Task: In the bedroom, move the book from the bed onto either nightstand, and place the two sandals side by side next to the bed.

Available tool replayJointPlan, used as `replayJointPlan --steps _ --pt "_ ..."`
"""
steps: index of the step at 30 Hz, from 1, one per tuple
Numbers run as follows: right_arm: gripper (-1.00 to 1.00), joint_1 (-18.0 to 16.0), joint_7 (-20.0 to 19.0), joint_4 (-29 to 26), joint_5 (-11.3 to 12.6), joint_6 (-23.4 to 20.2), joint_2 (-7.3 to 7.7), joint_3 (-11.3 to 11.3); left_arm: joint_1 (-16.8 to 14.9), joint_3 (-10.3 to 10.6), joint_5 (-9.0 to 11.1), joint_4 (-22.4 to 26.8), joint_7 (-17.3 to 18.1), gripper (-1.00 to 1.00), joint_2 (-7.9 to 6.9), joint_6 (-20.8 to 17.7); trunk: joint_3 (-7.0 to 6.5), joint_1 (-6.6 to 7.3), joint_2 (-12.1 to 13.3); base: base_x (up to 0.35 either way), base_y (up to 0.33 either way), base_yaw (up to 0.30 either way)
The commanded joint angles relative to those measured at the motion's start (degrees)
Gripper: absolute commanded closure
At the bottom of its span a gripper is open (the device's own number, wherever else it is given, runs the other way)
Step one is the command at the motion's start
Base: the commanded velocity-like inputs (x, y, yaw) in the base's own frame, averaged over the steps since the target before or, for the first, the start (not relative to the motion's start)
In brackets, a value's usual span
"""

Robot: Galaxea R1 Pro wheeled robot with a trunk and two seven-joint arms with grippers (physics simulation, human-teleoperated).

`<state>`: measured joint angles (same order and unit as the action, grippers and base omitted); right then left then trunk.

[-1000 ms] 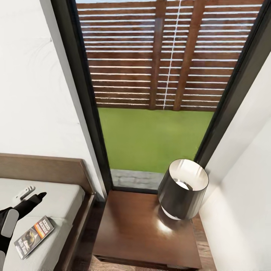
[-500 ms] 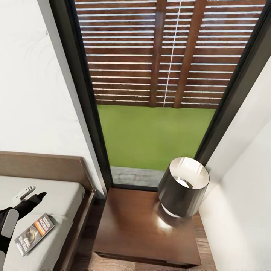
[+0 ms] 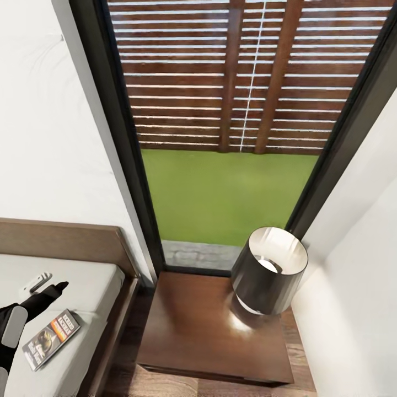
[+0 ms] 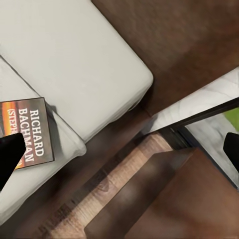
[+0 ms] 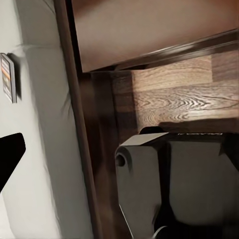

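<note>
The book [image 3: 51,339], dark with an orange band, lies flat on the grey mattress of the bed [image 3: 82,281] near its right edge. My left gripper [image 3: 52,281] hovers just behind it, open and empty. In the left wrist view the book [image 4: 27,132] lies by one black fingertip [image 4: 10,154], and the left gripper [image 4: 119,149] spans the bed corner and the gap beside it. The dark brown nightstand [image 3: 204,325] stands right of the bed. My right gripper [image 5: 119,149] is open over the robot's own base, with the book [image 5: 7,77] and nightstand [image 5: 149,30] beyond. The sandals are out of view.
A dark drum-shade lamp [image 3: 268,273] stands on the nightstand's back right corner. A tall dark-framed window [image 3: 226,138] rises behind it, and a white wall [image 3: 353,309] closes the right side. A narrow strip of wood floor [image 3: 124,353] separates bed and nightstand.
The whole head picture has shifted slightly upward, so the camera has moved. The book lies in the same spot on the bed and my left gripper stays open.
</note>
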<state>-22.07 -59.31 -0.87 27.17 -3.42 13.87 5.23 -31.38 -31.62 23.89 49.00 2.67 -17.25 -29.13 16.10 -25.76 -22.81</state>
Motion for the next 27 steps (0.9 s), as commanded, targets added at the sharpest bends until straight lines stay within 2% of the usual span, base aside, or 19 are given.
replayJointPlan --steps 1,9,11,15,17,19,27 --pt "-1.00 -0.04 -0.19 -0.01 0.61 -0.36 0.02 0.46 -0.07 -0.19 0.10 0.04 0.22 -1.00 0.02 -0.41 0.19 -0.03 -0.11 0.000 0.000 0.000" --pt "-1.00 0.01 -1.08 -0.01 0.60 -0.55 0.23 0.44 -0.07 -0.15 0.19 0.11 0.23 -1.00 0.02 -0.66 0.92 -0.03 -0.11 0.000 0.000 0.000" --pt "-1.00 -0.03 -4.36 -0.48 0.43 -0.60 1.02 0.48 -0.07 -0.12 0.19 0.09 0.23 -1.00 0.02 -0.67 1.10 -0.03 -0.11 0.000 0.000 0.000" --pt "-1.00 -0.06 -14.94 -1.14 0.31 -1.45 1.78 0.70 -0.08 -0.08 0.19 0.11 0.23 -1.00 0.02 -0.73 1.46 -0.03 -0.11 0.000 0.000 0.000" --pt "-1.00 -0.12 -17.18 -1.99 0.24 -2.02 1.86 0.73 -0.06 -0.01 0.19 0.12 0.23 -1.00 0.02 -0.73 1.64 -0.03 -0.11 0.000 0.000 0.000" --pt "-1.00 -0.15 -18.32 -3.75 0.19 -3.38 1.87 0.96 -0.06 0.05 0.19 0.13 0.23 -1.00 0.02 -0.68 1.82 -0.03 -0.11 0.000 0.000 0.000" --pt "-1.00 -0.16 -18.55 -3.90 0.18 -3.16 1.95 1.09 -0.08 0.02 0.19 0.05 0.23 -1.00 0.10 -0.59 2.54 -0.03 -0.11 0.000 0.000 0.000"
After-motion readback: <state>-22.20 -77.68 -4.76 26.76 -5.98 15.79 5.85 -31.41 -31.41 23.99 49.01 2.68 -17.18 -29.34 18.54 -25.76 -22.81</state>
